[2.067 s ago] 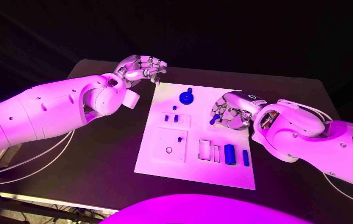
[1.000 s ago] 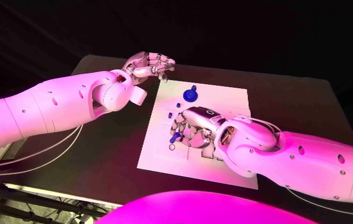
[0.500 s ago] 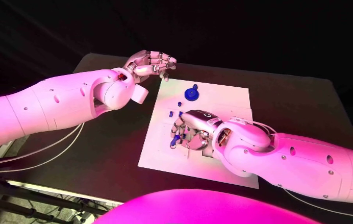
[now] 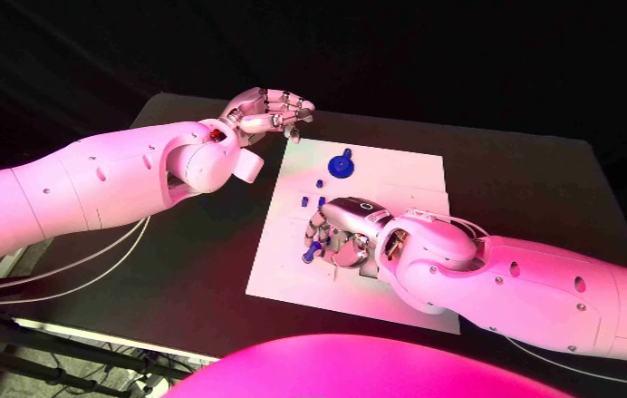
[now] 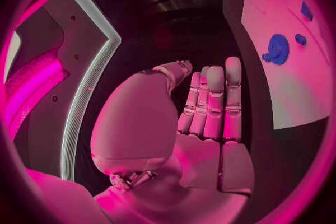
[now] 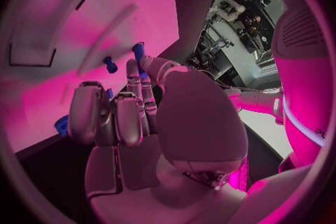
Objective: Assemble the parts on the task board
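Observation:
The white task board [image 4: 399, 169] lies in the middle of the table. My right hand [image 4: 345, 233] hovers low over its left middle and pinches a small blue peg [image 4: 311, 252] between thumb and fingertip; the right wrist view shows that peg [image 6: 139, 55] at the fingertips, just above the board [image 6: 112, 5]. A blue gear [image 4: 341, 166] sits near the board's far edge, with small blue pegs [image 4: 320, 183] [image 4: 306, 203] standing just nearer than it. My left hand [image 4: 269, 113] hangs empty beyond the board's far left corner, its fingers [image 5: 214, 102] partly curled and side by side.
A rectangular recess [image 6: 49, 17] and a slot are cut into the board near my right hand. My right forearm [image 4: 509, 276] covers the board's near right part. Bare black table [image 4: 196, 235] lies left of the board. The left wrist view shows the gear [image 5: 278, 49] on the board [image 5: 283, 89].
My right hand has carried the blue peg from the board's right side to its left middle, and in the last half second only eased slightly lower. The left hand stays put.

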Tool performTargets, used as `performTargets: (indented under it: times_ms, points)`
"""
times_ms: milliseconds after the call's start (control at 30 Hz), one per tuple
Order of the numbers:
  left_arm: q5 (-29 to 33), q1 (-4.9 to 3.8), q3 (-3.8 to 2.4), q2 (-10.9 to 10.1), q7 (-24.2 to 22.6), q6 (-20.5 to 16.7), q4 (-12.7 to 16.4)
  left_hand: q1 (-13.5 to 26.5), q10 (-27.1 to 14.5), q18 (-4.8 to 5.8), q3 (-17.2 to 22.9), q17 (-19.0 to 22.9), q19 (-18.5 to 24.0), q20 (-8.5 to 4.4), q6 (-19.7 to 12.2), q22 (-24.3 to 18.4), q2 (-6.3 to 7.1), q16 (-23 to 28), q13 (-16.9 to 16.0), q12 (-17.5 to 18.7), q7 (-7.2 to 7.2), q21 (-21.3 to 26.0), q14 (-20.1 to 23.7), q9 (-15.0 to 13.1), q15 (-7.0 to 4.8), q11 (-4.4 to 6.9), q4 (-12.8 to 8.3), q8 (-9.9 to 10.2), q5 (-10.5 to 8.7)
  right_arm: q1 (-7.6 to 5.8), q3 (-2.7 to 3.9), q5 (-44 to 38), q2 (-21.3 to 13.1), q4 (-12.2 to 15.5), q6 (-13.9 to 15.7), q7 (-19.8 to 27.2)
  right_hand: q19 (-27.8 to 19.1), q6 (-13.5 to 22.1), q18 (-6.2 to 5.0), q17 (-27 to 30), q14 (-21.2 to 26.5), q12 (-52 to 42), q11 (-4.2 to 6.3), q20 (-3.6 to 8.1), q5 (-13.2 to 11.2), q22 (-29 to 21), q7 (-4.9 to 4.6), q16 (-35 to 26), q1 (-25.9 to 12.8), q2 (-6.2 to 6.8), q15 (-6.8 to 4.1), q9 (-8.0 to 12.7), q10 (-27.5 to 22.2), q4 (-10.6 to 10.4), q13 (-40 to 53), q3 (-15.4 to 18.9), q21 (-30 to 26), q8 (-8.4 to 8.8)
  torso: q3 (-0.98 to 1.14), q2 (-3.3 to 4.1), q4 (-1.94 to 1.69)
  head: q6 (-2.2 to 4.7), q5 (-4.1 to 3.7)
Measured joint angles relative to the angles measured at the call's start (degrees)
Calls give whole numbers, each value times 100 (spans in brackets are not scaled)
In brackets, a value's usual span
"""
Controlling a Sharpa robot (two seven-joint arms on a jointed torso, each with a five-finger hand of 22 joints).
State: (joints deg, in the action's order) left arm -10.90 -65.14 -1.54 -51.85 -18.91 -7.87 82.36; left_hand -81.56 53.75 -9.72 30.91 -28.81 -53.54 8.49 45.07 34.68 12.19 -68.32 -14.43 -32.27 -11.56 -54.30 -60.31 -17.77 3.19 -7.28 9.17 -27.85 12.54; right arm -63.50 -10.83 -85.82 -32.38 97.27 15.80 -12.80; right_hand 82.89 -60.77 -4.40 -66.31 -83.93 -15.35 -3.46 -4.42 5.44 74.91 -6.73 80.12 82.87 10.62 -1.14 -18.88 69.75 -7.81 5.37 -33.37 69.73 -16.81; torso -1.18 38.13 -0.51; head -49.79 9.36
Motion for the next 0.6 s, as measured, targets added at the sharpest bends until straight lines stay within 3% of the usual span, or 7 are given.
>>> performTargets:
  times_ms: [600]
  points:
    - [0,0,0,0,6,10,-3,0,0,0,0,-4,0,0,0,0,0,0,-1,0,0,0,0,0,0,0,0,0,0,24,-6,-171,88,-50,-90,-63,0,30,0,41,0,35,-2,0,-1,-1,4,-24,-17,-32,0,-203,18,40,9,-9,-45,28,1,0,2,-18,16]
